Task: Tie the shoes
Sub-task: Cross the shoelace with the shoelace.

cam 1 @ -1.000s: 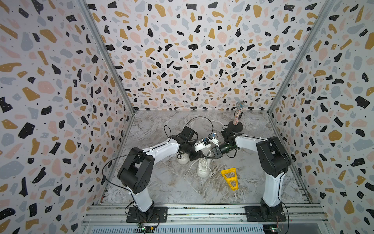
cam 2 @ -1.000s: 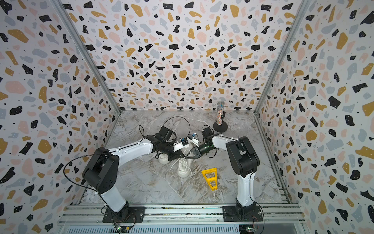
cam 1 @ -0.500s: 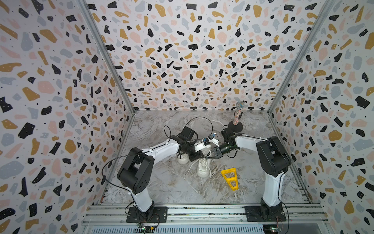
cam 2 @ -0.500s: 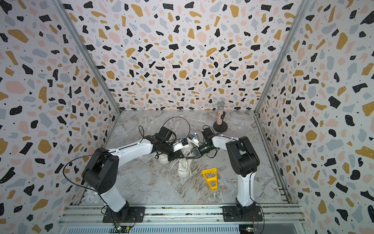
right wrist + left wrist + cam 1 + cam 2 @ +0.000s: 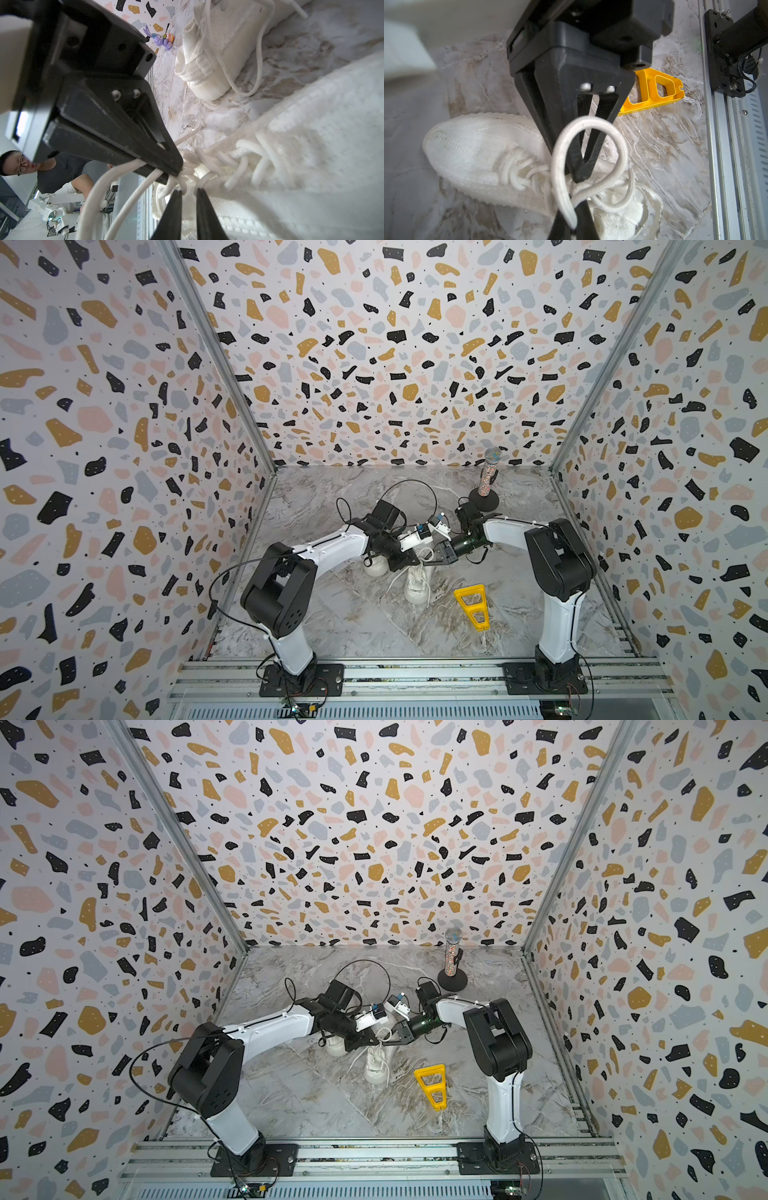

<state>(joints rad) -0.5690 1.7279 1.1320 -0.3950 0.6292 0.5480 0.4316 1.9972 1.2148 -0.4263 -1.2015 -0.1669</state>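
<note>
1. Sneaker (image 5: 417,585) lies on the bench (image 5: 353,626), long axis near-to-far, heel toward the rail (image 5: 415,672), toe toward the back wall (image 5: 395,385).
2. Right tool (image 5: 176,172) is clamped on that sneaker's lace loop (image 5: 588,121).
3. Left tool (image 5: 579,176) has its jaws together beside the loop; whether it pinches lace I cannot tell.
4. Second sneaker (image 5: 376,568) sits just beside, mostly under the left arm (image 5: 332,545).

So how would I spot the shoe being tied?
On the marble floor, look where the left gripper and right gripper meet. The white sneaker there, laces lifted, lies near a yellow triangular frame; its twin hides partly under the left arm.
</note>
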